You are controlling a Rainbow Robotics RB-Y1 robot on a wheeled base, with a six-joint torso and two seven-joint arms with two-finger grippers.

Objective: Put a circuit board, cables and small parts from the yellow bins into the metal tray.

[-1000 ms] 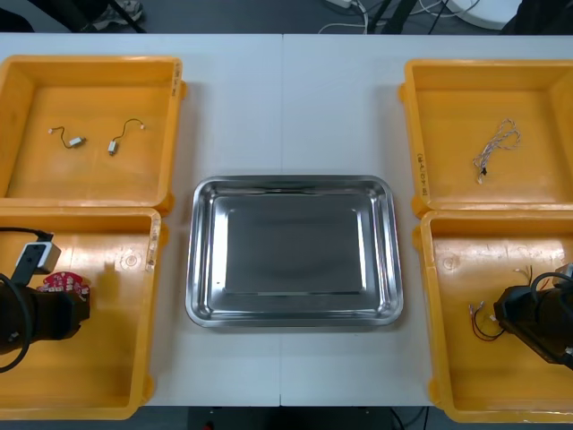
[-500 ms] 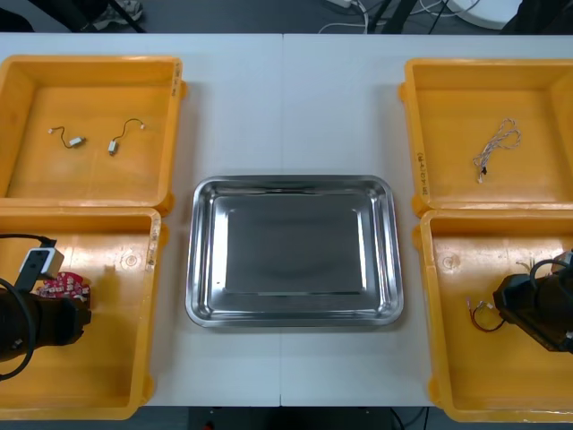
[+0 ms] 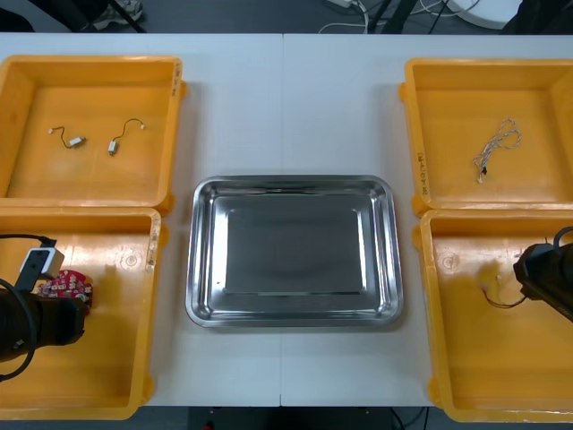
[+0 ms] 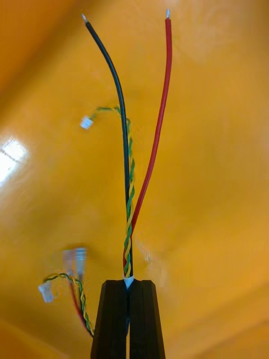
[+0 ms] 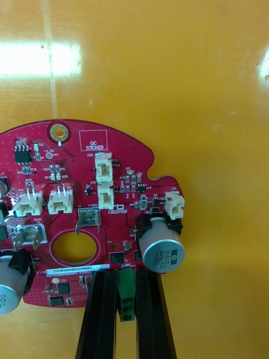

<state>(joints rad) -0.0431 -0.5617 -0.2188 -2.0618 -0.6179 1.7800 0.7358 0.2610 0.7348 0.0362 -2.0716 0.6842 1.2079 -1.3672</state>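
Near left: the left hand (image 5: 126, 277) is low in the near left yellow plastic bin (image 3: 107, 358), fingers clamped on a green connector at the rim of the round red circuit board (image 5: 84, 213). Cannot tell if the board is clear of the bin floor

Near right: the right hand (image 4: 129, 283) is over the near right yellow bin (image 3: 483, 376), fingers pinched together on a thin cable bundle (image 4: 131, 185) of one black wire, one red wire and a twisted yellow-green pair. The free ends reach out over the bin floor

Centre of the counter (image 3: 282, 107): the shiny rectangular metal tray (image 3: 295, 242) has nothing in it yet

Far left yellow bin (image 3: 89, 98): two small metal parts (image 3: 76, 141) with short wire tails, untouched. Far right yellow bin (image 3: 537, 98): a pale twisted cable (image 3: 497, 143), untouched

Judgement: early stage. Two grasps made, nothing delivered. Board and bundle have yet to cross to the tray, and the small parts and far cable come after
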